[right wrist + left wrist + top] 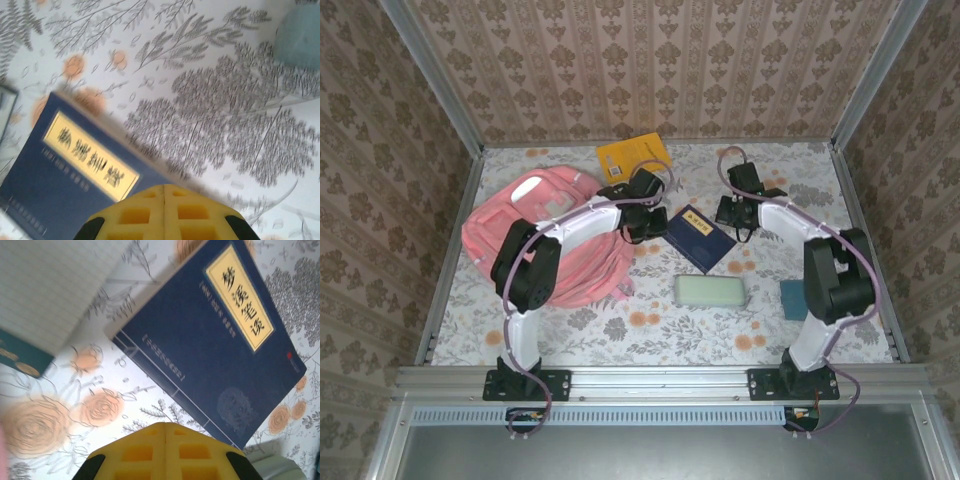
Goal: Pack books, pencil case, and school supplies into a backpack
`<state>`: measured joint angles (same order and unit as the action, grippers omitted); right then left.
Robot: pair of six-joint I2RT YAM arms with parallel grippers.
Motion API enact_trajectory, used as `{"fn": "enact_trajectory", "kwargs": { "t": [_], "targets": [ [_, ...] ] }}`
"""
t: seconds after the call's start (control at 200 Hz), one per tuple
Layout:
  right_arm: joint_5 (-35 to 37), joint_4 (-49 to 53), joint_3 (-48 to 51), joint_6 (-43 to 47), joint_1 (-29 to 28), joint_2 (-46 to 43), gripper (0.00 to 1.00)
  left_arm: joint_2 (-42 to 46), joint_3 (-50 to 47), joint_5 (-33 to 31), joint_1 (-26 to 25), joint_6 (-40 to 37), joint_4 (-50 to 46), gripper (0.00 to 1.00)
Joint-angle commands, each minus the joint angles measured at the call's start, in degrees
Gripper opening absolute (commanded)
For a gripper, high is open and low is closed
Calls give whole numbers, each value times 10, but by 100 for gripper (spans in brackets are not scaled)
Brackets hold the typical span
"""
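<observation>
The left arm rises from its base at the near edge, folds over the pink backpack and stretches right toward the middle of the counter. Its left tool hangs just off the backpack's right side. In the left wrist view this tool has its yellow fingers pressed together with nothing between them.

The right arm stands upright from its base, bends at the elbow and reaches left and away. Its right tool is over the far middle of the counter, and in the right wrist view its fingers are likewise pressed together and empty.

The navy book with the gold label lies flat on the floral cloth between the two tools, close to each. It sits just to the right of the left fingertips and to the left of the right ones.

The yellow-orange book lies farther back, beyond the left tool. The mint-green pencil case rests nearer the bases, just in front of the navy book. A teal piece lies right of the case, partly hidden by the right arm. A lined white page with a dark teal edge lies beside the navy book.
</observation>
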<state>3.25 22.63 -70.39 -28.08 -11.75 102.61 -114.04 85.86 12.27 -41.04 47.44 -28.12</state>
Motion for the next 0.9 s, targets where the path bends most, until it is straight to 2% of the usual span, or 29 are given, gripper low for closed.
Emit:
{"fn": "enact_trajectory", "kwargs": {
  "t": [0.0, 0.195, 0.48, 0.62, 0.775, 0.895],
  "targets": [
    [-6, 46, -37, 32, 18, 51, 0, -11, -28, 21, -3, 51, 26, 3],
    [-34, 50, -28, 28, 34, 88, 0, -42, -23, 26, -6, 57, 25, 3],
    [-68, 40, 47, 13, 30, 47, 0, -120, 57, -1, -7, 20, -21, 3],
    [-117, 41, 71, -5, 26, 26, 0, -156, 109, -6, -4, 7, -43, 4],
    [-157, 15, 113, -46, 1, 1, 0, -187, 176, -4, 6, -17, -58, 10],
    [-160, 17, 123, -65, -22, -15, 0, -191, 202, -3, 15, -32, -65, 14]
  ]
}}
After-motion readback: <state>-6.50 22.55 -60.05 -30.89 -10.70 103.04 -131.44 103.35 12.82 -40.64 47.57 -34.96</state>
